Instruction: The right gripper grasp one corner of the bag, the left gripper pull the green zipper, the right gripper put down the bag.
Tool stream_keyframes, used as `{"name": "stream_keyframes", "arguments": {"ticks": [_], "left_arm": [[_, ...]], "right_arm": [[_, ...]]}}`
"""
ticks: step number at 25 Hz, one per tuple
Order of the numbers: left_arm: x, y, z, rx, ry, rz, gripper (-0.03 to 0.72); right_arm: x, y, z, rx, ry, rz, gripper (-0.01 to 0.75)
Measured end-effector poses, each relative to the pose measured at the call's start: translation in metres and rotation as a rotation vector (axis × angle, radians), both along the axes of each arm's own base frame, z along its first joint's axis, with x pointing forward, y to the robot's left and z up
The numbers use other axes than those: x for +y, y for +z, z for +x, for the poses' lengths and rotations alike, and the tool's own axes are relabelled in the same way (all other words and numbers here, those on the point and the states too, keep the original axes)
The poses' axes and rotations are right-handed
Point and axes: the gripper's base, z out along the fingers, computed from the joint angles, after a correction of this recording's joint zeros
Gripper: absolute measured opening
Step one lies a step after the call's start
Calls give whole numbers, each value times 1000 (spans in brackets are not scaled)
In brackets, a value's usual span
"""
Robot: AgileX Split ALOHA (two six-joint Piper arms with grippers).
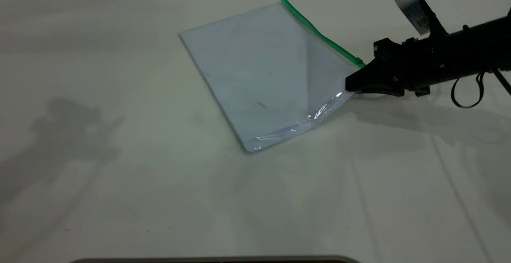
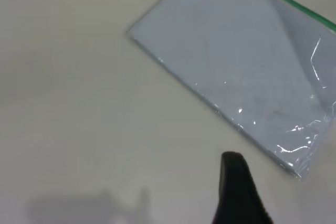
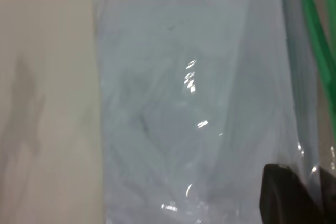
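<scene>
The bag (image 1: 263,71) lies in the upper centre of the exterior frame, turned at an angle on the white table (image 1: 119,199). Most of its surface rests flat. The corner at centre right of the frame is raised off the table, and the plastic below that corner shows glossy wrinkles. The green zipper (image 1: 319,31) runs along the bag's upper-right edge, from the top centre of the frame down toward the raised corner. A small green slider tab (image 1: 359,60) sits at the lower end of the strip, just beside the gripper tip.

The right gripper (image 1: 353,83) enters from the right edge of the exterior frame, arm nearly level, and its fingers are closed narrow on the bag's raised corner. In the right wrist view, one dark finger (image 3: 289,195) appears at the lower right, with bag plastic against it and the green strip (image 3: 315,30) at the upper right.

The left gripper (image 2: 239,192) does not appear in the exterior frame. In the left wrist view, one black finger shows at the bottom centre, above bare table and apart from the bag (image 2: 236,61). This gripper is open wide.
</scene>
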Motion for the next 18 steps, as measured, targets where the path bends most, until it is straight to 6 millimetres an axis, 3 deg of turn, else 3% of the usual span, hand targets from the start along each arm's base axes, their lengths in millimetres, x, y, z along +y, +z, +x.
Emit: {"name": "stream_keyframes", "arguments": {"ticks": [5,10,18], "left_arm": [[-25,-11,23,21,-89,6,512],[-57,-35,55,45,-206,36,512],[-111,-73,111,27,-362,64,512]], "right_arm": [[3,34,12,-64,138,-49,33],[16,68,21,-137,301,-139,33],[38,88,20,-123,574,-201,33]]}}
